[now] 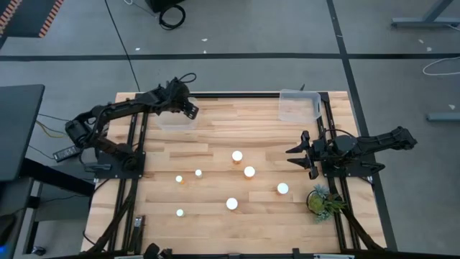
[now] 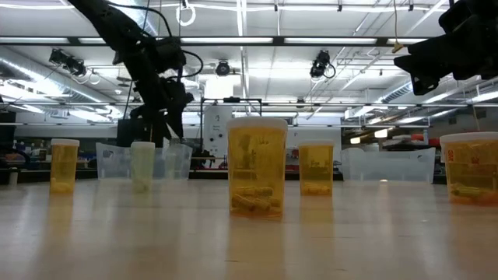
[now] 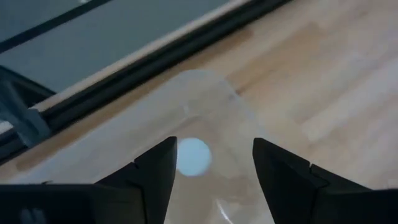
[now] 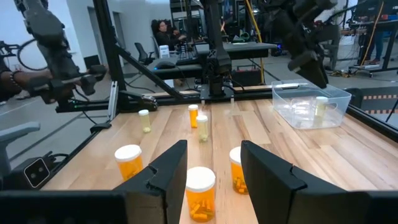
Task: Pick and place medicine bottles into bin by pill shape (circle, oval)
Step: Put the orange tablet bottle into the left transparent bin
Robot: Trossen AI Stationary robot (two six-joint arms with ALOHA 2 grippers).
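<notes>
Several orange bottles with white caps stand upright on the wooden table, among them two wider ones and a narrower one. One bottle stands in the clear left bin; its white cap shows below my left gripper. My left gripper hangs open over that bin, holding nothing. My right gripper is open and empty at the table's right side, facing the bottles. The nearest bottle stands in front of its fingers.
A second clear bin stands at the far right. A small green plant stands at the near right beside the right arm's base. Black frame rails run along the table's left, right and far edges. People sit in the room beyond the table.
</notes>
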